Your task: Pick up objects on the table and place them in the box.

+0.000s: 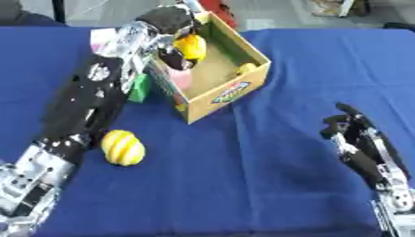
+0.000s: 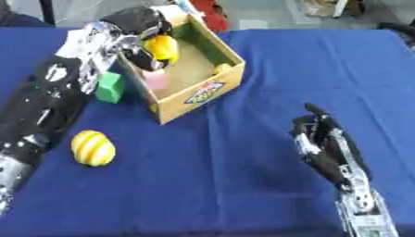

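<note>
Box (image 1: 219,95), one striped ball (image 1: 123,147), one green block (image 2: 110,88).

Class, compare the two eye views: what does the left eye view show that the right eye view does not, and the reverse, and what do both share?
Only the left eye view: more of the left arm's silver forearm at the lower left corner.

Only the right eye view: the green block almost whole beside the box; in the left eye view the arm hides part of it.

Both: the left hand over the cardboard box, fingers curled on a yellow object; a pink thing inside; the striped yellow ball on the blue cloth; the right hand held open at lower right.
</note>
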`<state>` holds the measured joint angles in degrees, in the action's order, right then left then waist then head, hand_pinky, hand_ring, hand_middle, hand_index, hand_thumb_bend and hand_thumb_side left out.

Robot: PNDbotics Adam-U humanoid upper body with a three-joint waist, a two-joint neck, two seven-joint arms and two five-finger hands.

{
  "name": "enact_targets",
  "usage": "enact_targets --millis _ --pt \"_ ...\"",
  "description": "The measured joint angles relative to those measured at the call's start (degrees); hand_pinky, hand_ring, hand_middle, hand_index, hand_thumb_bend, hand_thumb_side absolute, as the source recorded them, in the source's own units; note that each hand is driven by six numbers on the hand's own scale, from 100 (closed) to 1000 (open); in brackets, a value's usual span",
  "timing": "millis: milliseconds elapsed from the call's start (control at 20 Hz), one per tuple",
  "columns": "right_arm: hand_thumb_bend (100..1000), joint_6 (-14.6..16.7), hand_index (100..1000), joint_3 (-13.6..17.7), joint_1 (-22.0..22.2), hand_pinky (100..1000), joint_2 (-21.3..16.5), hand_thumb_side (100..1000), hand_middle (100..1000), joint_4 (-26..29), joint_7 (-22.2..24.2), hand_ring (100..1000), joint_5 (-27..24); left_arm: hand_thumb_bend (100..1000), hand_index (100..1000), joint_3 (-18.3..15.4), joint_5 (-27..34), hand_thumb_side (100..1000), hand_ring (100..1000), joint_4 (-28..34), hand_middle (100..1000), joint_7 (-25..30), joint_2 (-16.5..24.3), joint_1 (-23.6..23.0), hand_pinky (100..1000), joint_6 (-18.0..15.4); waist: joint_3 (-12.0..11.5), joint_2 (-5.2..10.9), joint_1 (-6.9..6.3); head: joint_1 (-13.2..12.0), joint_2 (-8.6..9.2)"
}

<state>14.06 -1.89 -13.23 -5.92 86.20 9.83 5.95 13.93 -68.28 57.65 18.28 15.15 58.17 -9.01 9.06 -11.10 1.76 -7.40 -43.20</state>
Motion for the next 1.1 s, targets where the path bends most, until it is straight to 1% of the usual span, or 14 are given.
enact_targets --millis 50,100,150,200,250,350,400,500,600,700,850,900,1100 --pt "100 0.0 925 0.0 -0.1 651 0.1 415 660 0.0 0.0 614 0.0 435 897 0.0 0.2 519 725 0.0 755 -0.2 0.0 -0.1 764 -0.1 0.0 -0.01 0.00 0.0 0.00" --pt "100 0.0 925 0.0 -0.2 651 0.1 415 661 0.0 0.0 614 0.0 433 914 0.0 0.3 554 745 0.0 780 -0.3 0.0 -0.2 778 -0.1 -0.1 -0.01 0.00 0.0 0.01" --pt "100 0.0 925 0.0 -0.2 651 0.1 416 661 0.0 0.0 614 0.0 434 916 0.0 0.6 560 749 0.0 785 -0.5 0.1 -0.2 781 0.0 -0.2 -0.01 0.00 0.0 0.06" --pt "100 0.0 925 0.0 -0.2 651 0.1 417 660 0.0 0.0 614 0.0 437 928 -0.1 1.0 589 766 0.3 809 -0.7 0.2 -0.2 796 0.2 -0.3 -0.01 0.00 0.1 0.20" --pt "100 0.0 925 0.0 -0.2 651 0.1 417 660 0.0 0.0 614 0.0 437 930 -0.1 1.5 592 770 0.8 814 -0.9 0.6 -0.3 799 0.3 -0.4 -0.01 0.00 0.2 0.36" --pt "100 0.0 925 0.1 -0.2 651 0.1 418 660 0.0 0.0 614 0.0 422 906 -0.4 2.7 535 744 2.0 783 -0.9 1.8 -0.3 782 0.4 -0.8 -0.01 0.00 0.4 0.44" --pt "100 0.0 925 0.1 -0.2 651 0.1 417 661 0.0 0.0 614 0.0 375 864 -0.5 3.5 431 688 2.8 711 -0.8 2.6 -0.5 758 0.3 -0.9 -0.01 0.00 0.5 0.45" --pt "100 0.0 925 0.1 -0.2 651 0.1 418 660 0.0 0.0 614 0.0 320 818 -0.6 6.2 314 628 5.1 633 0.1 4.6 -1.2 735 -0.1 -1.3 -0.01 0.00 0.6 0.45" --pt "100 0.0 925 0.2 -0.2 651 0.1 419 660 0.0 -0.1 614 0.0 344 802 -0.5 10.3 225 615 8.0 617 2.2 7.1 -2.0 732 -1.1 -1.8 -0.01 0.00 0.9 0.45" --pt "100 -0.1 924 0.5 -0.2 651 0.0 420 660 0.0 -0.3 614 0.0 349 799 -0.1 14.8 181 615 12.2 619 5.7 10.8 -3.3 730 -2.4 -2.3 -0.01 0.00 1.1 0.45" --pt "100 -0.1 924 0.6 -0.1 651 -0.3 422 660 0.0 -0.4 614 0.0 391 809 0.9 20.8 190 635 19.3 648 11.2 17.0 -6.4 737 -3.9 -3.1 0.03 -0.02 1.5 0.45" --pt "100 -0.1 925 0.8 0.0 651 -0.4 423 660 0.0 -0.5 614 0.0 414 819 1.3 22.7 195 655 21.6 668 13.0 19.3 -7.8 743 -4.1 -3.3 0.05 -0.03 1.6 0.45" --pt "100 -0.2 925 0.8 0.1 651 -0.6 423 660 0.0 -0.6 614 0.0 442 849 2.9 28.5 196 700 29.5 717 18.8 26.9 -13.3 762 -4.2 -4.1 0.05 -0.04 2.0 0.45"
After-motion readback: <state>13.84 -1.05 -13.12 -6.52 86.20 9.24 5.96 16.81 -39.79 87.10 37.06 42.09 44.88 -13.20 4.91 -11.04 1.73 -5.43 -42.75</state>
